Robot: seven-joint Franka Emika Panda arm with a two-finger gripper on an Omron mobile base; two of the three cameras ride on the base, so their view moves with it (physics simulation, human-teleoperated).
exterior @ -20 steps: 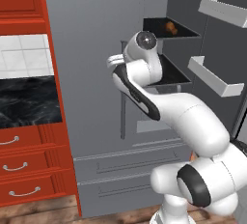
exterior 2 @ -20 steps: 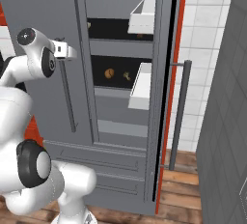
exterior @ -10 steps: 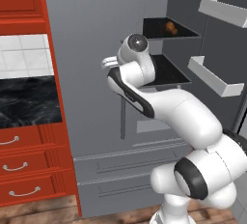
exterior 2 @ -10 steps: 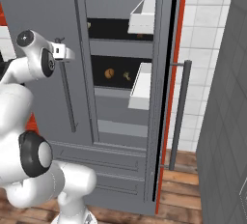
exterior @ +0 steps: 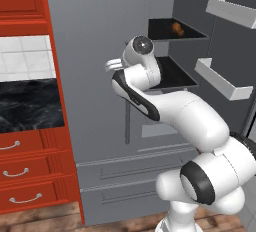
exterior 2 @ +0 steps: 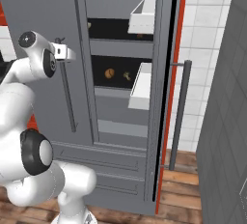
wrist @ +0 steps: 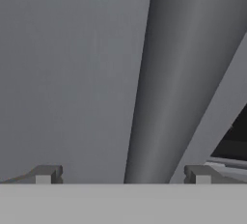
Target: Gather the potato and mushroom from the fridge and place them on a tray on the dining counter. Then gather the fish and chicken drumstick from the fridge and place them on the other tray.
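While I held the base steady:
Gripper (wrist: 123, 175): jaws spread wide, grasping nothing.
Fridge (exterior: 100, 51) handle (wrist: 178, 73): between my fingertips, toward 12 o'clock.

fridge (exterior 2: 120, 121) | upper shelf: orange-brown item (exterior: 176, 27) | lower shelf: two small brown items (exterior 2: 110, 73)

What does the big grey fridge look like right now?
The fridge is tall, grey and metal-looking. Its right door stands open, white bins on its inside; dark shelves hold small brownish foods. The left door is shut, and the robot's open hand straddles its long bar handle. Two wide drawers sit below.
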